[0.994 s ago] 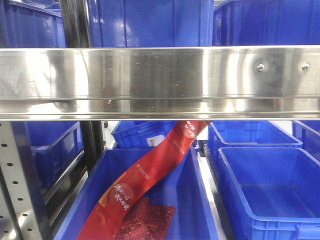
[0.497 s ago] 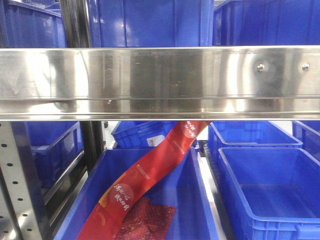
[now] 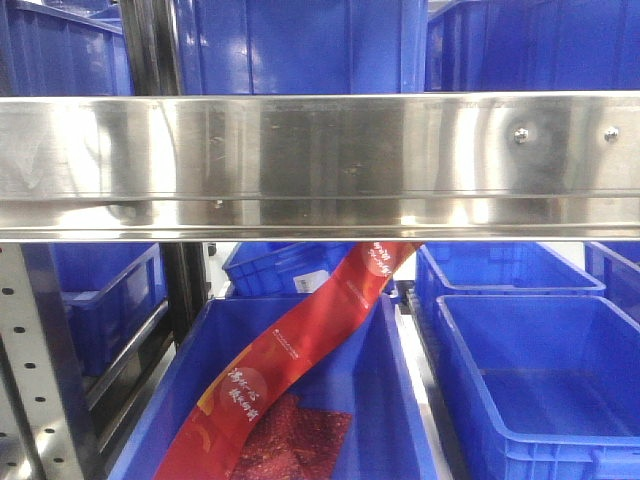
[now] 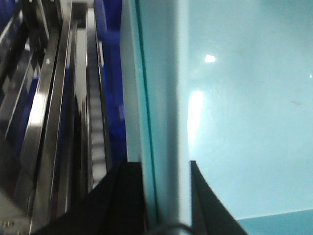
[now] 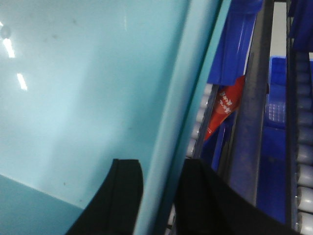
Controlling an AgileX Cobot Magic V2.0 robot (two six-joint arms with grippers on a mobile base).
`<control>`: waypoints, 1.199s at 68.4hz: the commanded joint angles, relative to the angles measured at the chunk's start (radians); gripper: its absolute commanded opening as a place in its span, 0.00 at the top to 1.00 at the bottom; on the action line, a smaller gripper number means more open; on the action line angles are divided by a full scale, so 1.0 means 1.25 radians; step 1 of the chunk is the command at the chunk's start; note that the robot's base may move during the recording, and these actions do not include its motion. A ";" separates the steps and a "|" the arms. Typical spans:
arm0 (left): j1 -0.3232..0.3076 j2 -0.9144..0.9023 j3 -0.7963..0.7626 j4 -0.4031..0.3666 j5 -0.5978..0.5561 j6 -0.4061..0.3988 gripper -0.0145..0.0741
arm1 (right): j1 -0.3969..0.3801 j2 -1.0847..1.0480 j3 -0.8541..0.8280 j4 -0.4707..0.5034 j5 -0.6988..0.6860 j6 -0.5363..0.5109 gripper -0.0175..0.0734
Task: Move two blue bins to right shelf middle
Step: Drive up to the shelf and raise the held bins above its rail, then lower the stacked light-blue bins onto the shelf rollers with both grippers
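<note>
Pale-blue bin (image 4: 244, 98) rim pinched by left claw (image 4: 166, 196) and right claw (image 5: 159, 196); keep it level beside steel rail (image 3: 320, 165).

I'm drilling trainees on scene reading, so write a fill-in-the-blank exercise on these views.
1. The left gripper clamps the rim of a pale ____-blue plastic bin.
2. The right gripper has one finger on ____ side of the bin's wall.
3. A long ____ printed packet leans in a dark blue plastic crate.

Missing words: light; each; red
</note>
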 commanded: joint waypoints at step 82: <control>-0.003 0.103 -0.012 0.013 0.073 -0.001 0.16 | -0.030 0.093 -0.012 -0.048 -0.011 -0.030 0.21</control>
